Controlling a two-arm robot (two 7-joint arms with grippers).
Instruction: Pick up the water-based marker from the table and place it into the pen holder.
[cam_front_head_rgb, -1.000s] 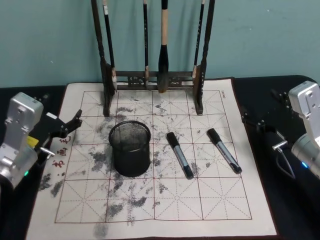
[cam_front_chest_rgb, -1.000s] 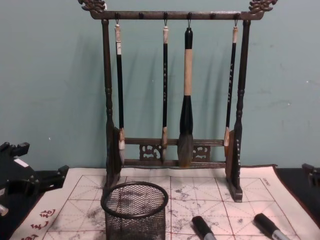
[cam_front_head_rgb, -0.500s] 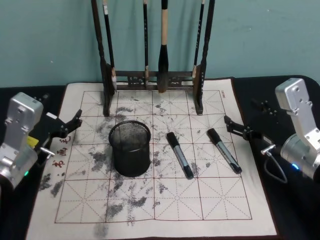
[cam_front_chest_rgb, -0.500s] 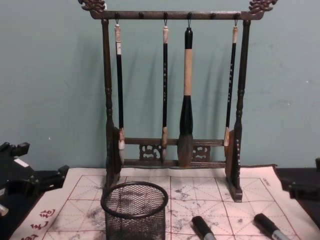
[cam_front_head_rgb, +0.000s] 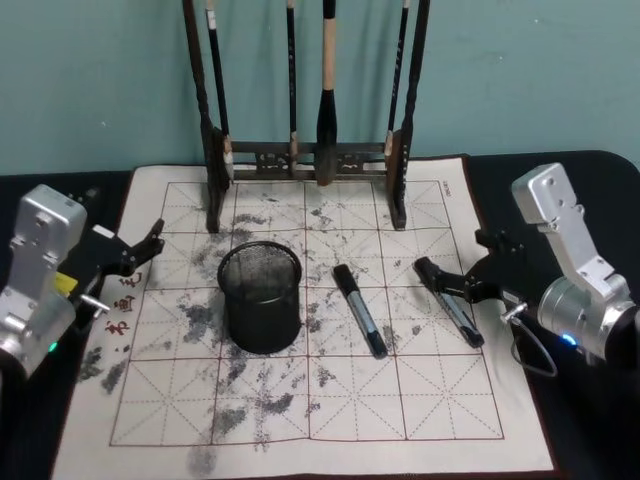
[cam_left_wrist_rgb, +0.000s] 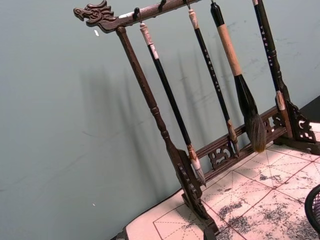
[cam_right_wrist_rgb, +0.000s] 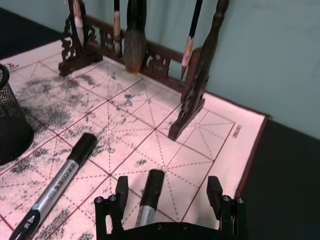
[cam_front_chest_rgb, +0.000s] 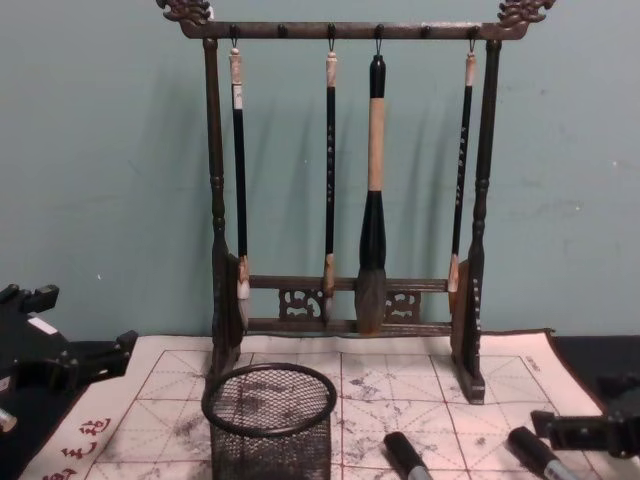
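Two black-capped grey water-based markers lie on the ink-stained grid mat, one in the middle (cam_front_head_rgb: 359, 310) and one to its right (cam_front_head_rgb: 448, 300). The pen holder (cam_front_head_rgb: 260, 298), a black mesh cup, stands upright left of them. My right gripper (cam_front_head_rgb: 468, 281) is open and low over the right marker. In the right wrist view that marker's cap (cam_right_wrist_rgb: 150, 189) lies between the spread fingers (cam_right_wrist_rgb: 121, 192), with no contact visible. My left gripper (cam_front_head_rgb: 138, 252) rests open at the mat's left edge, apart from everything.
A tall dark wooden brush rack (cam_front_head_rgb: 305, 158) with several hanging brushes stands at the back of the mat (cam_front_head_rgb: 300, 400), behind the cup and markers. Black tabletop (cam_front_head_rgb: 575, 410) borders the mat on both sides. The mat's front quarter is clear of objects.
My right arm has swung in from the black tabletop on the right to the mat, bringing its open gripper over the right marker. The left arm, the markers and the cup have not moved.
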